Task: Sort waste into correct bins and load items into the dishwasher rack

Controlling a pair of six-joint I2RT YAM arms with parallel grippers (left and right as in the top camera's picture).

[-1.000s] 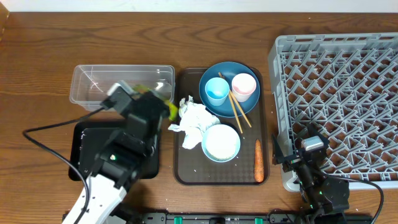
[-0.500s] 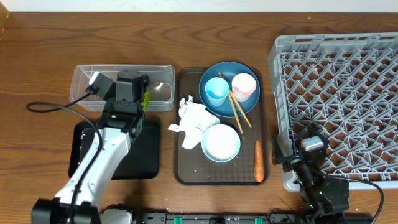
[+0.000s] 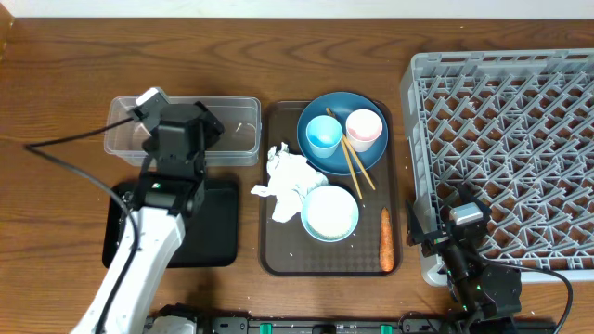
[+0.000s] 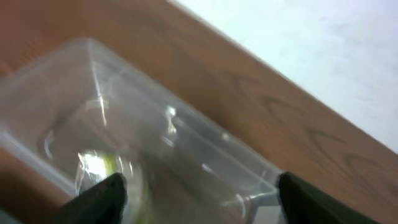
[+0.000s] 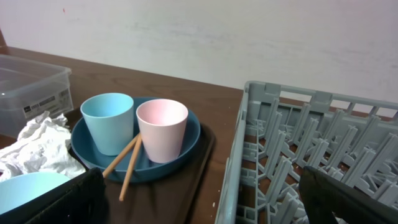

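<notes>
Left pincer (image 4: 199, 194) opened over tub (image 4: 211, 152); only wrist view shows wrapper (image 4: 101, 167).

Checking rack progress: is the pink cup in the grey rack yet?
No, the pink cup stands on the dark-blue dish beside the light-blue cup.

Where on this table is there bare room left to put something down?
Bare wood runs along the far table edge behind the clear tub and brown tray, and left of the tub. The brown tray's near-left corner is nearly free; elsewhere the dish, tissue, bowl and carrot crowd it.
</notes>
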